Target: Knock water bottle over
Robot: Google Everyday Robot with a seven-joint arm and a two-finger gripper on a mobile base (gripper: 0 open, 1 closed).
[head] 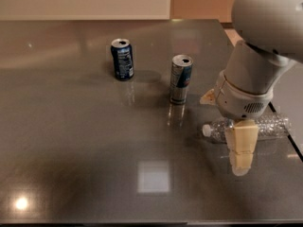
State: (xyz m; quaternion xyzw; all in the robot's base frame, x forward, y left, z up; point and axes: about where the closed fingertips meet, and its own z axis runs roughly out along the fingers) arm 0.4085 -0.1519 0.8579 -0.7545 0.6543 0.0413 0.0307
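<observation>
The water bottle [265, 126] lies on its side on the dark table [71, 150] at the right, with its white cap [206, 130] pointing left. My gripper [240, 148] hangs from the large white arm [251, 79] just above and in front of the bottle's middle, hiding part of it. The slim silver-and-blue can [181, 79] stands upright to the left of the bottle. The dark blue soda can [122, 59] stands upright further left.
The table's right edge [289, 141] runs just past the bottle's base. A pale wall and counter [85, 1] lie behind the table's far edge. Ceiling-light reflections show on the table near the front.
</observation>
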